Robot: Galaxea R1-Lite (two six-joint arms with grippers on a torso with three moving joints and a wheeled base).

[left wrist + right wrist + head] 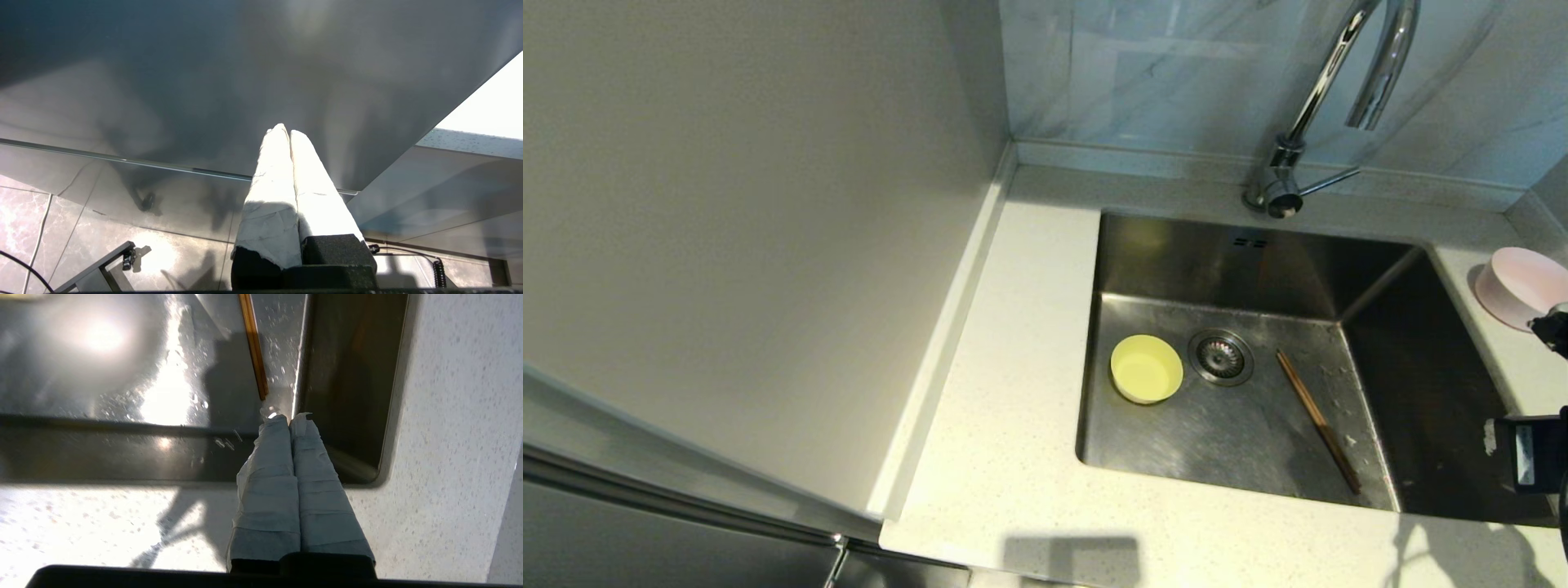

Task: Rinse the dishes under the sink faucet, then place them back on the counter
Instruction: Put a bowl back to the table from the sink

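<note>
The yellow-green bowl [1147,369] sits upright on the sink [1258,445] floor, left of the drain. Brown chopsticks [1317,420] lie diagonally on the sink floor to the right of the drain; their near end shows as the chopsticks [253,343] in the right wrist view. The pink bowl [1521,287] rests on the counter [1005,457] at the far right. The chrome faucet [1327,90] arches over the sink's back edge. My right gripper [290,416] is shut and empty, above the sink's front right corner. My left gripper [285,131] is shut, empty, down beside the cabinet front.
A plain grey-beige wall panel [752,229] stands along the counter's left side. The round strainer drain [1221,356] lies at the sink's centre. Water drops [229,443] speckle the sink floor near the chopsticks. A tiled floor [122,261] lies below the left gripper.
</note>
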